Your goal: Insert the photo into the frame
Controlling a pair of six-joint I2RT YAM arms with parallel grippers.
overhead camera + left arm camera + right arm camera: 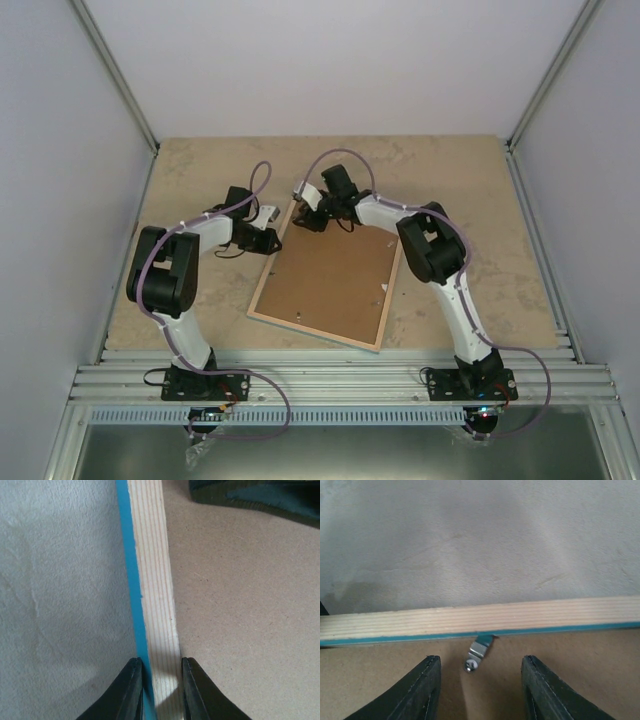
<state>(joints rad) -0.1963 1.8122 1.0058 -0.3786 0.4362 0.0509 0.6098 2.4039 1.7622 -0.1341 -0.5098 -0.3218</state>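
My left claw [160, 667] pinched the left wooden rail of the frame [152, 580], which lay back-up on the table [480, 200]. My right claw [480, 659] stood open, holding nothing, over a metal clip [478, 652] at the left rail.

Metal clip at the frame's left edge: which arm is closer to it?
Right. The right arm has its open jaws either side of the clip. The left arm pinches the frame by its left rail, off to one side.
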